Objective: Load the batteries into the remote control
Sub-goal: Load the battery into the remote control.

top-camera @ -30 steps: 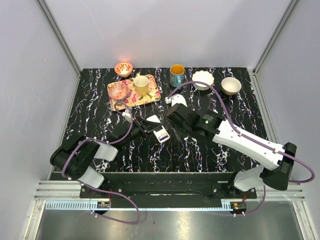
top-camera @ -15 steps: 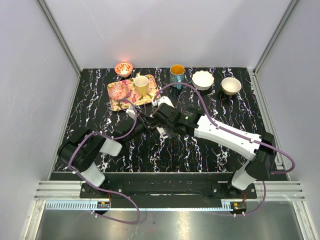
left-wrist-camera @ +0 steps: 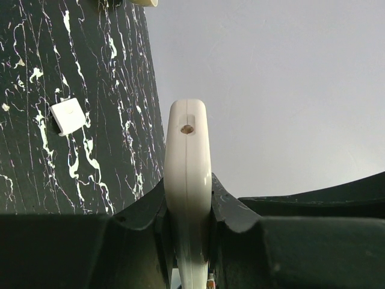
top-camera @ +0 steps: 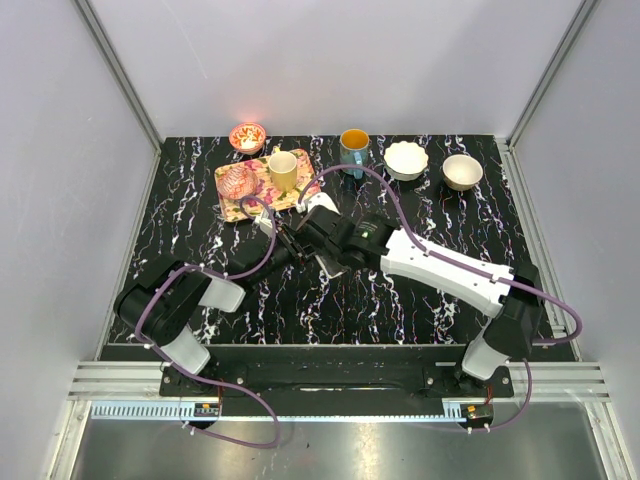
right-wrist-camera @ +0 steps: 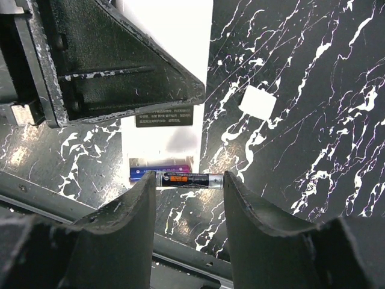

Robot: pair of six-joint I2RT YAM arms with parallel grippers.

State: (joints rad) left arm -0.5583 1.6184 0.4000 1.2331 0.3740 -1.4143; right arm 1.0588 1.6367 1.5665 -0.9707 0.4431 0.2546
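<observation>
Remote control (left-wrist-camera: pixel 187 174): one, white, pinched edge-on in the left jaws, near the middle of the surface (top-camera: pixel 400 300).

Batteries in view: two.
- One dark battery (right-wrist-camera: pixel 187 179) with an orange label is held lengthwise between the narrowed right jaws, right at the remote's open back.
- One purplish battery (right-wrist-camera: pixel 161 173) sits in that recess.

One white square cover (right-wrist-camera: pixel 257 102) lies flat on the surface, apart from the remote.
</observation>
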